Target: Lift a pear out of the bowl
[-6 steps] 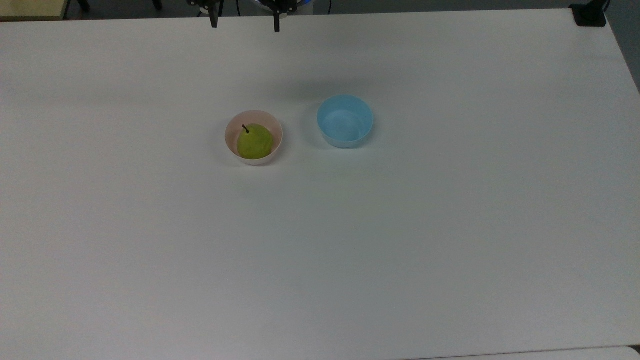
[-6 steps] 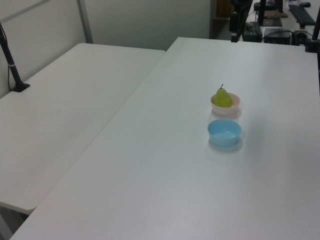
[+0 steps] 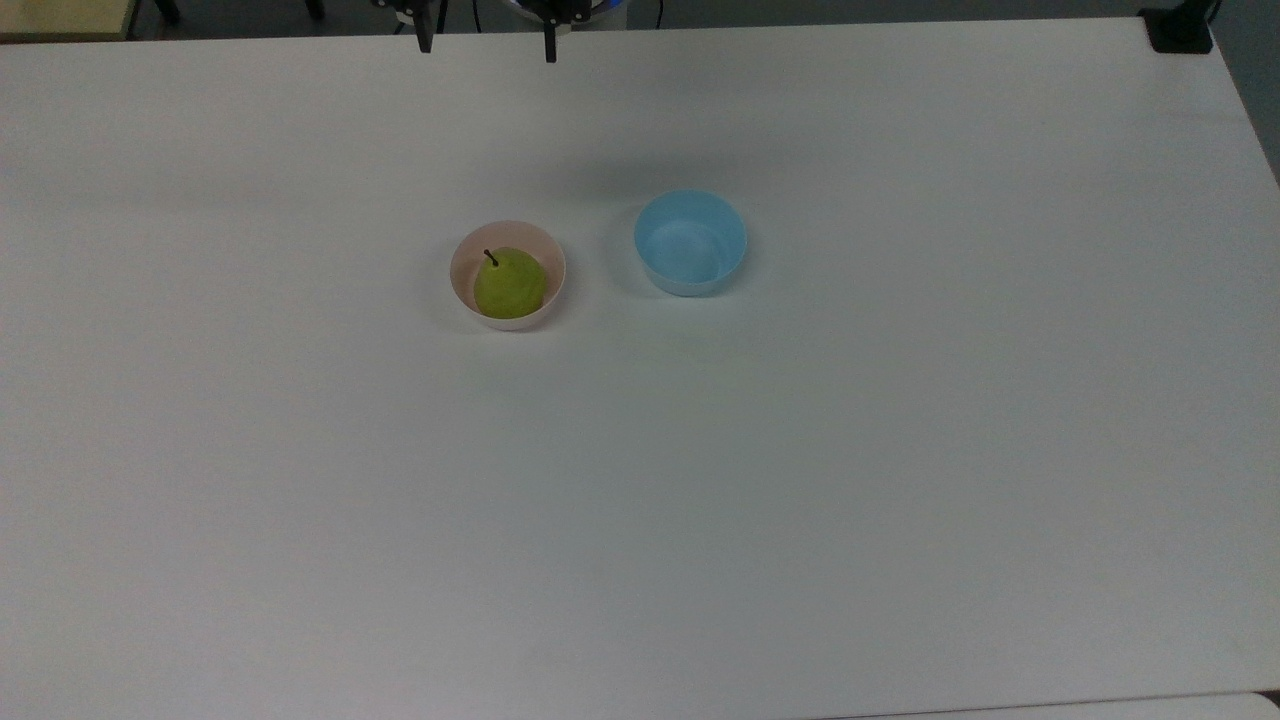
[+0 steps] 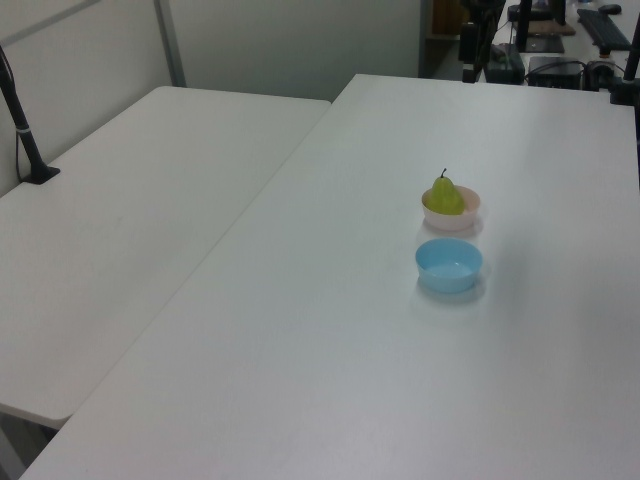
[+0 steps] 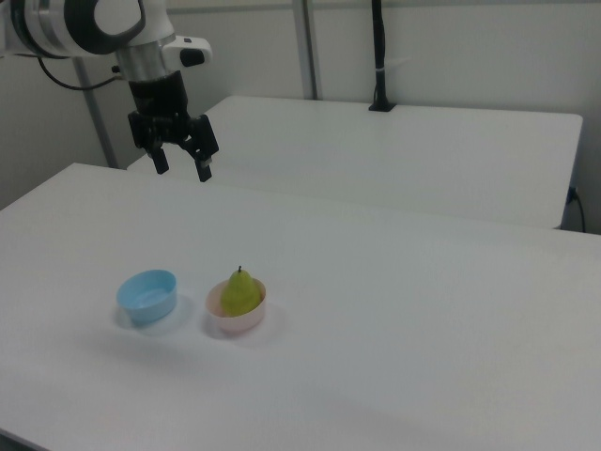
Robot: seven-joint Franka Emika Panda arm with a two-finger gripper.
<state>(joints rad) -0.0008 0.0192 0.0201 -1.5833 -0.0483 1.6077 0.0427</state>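
Sitting in bowl [image 5: 237, 318], pear [image 5: 240, 291], claw [image 5: 182, 169] well apart

A light blue bowl [image 3: 690, 243] stands upright and empty on the white bench [image 3: 700, 500], near its middle. In the left view a second white table [image 4: 130, 230] adjoins the bench along the left view's left, with a dark post [image 4: 25, 125] clamped at its far edge. In the right view another dark post [image 5: 378, 56] rises from the far table by the wall.

Top view overhead; left, right views oblique, sharing the table [image 3: 900, 450].
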